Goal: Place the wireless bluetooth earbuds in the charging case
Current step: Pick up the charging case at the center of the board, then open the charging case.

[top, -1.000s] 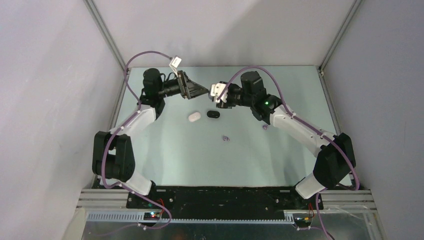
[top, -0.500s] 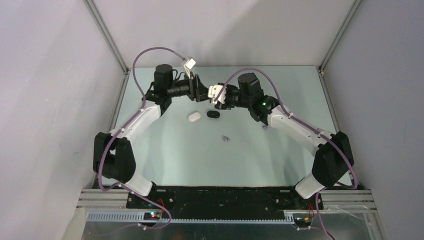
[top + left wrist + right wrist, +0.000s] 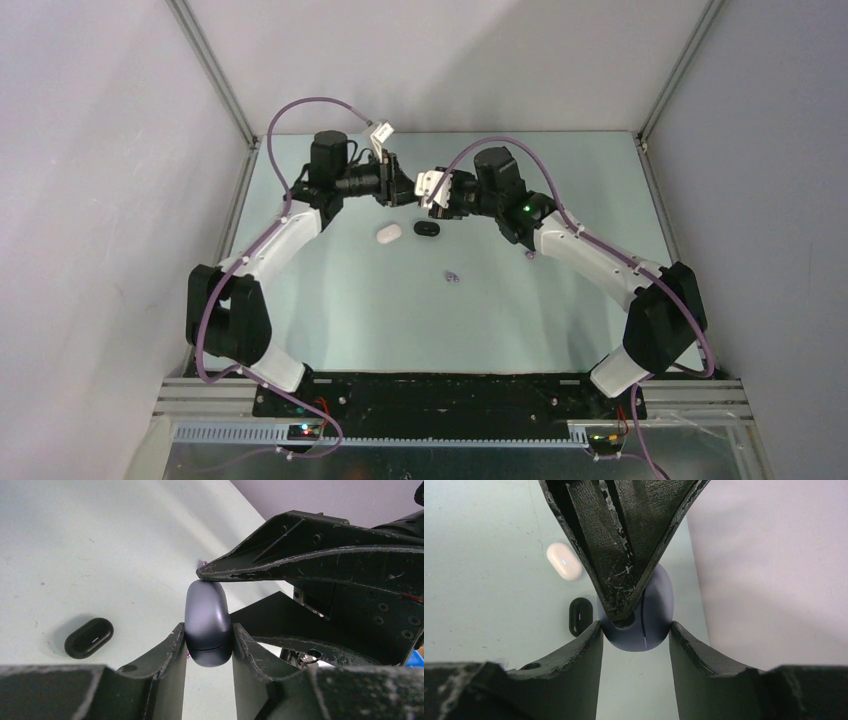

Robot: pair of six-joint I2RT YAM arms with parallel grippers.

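When the left gripper squeezed its jaws onto the lavender charging case, the half-open right gripper already held it; both could probably open it.

Right gripper gripped the lavender charging case, one finger pressed to each side. Left gripper hung in from the top edge, fingers converging to a tip on the case face. On the table beyond lay a white case and a black case, apart from each other.
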